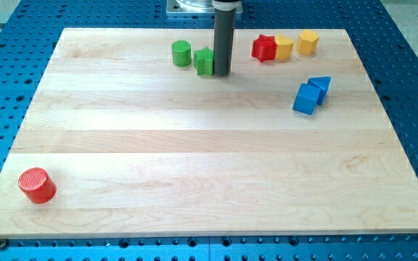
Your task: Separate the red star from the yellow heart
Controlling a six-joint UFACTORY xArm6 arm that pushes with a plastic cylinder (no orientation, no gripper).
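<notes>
Far edge of the board point(194, 167): we log the red star point(263, 48) touching the yellow heart point(283, 48) on its right (yellow block point(308, 42) beyond). My tip point(222, 73), a plain rod with no jaws, rests left of them, against the green block point(205, 61). Green cylinder point(181, 53), two blue blocks point(310, 94), red cylinder point(37, 185) elsewhere.
</notes>
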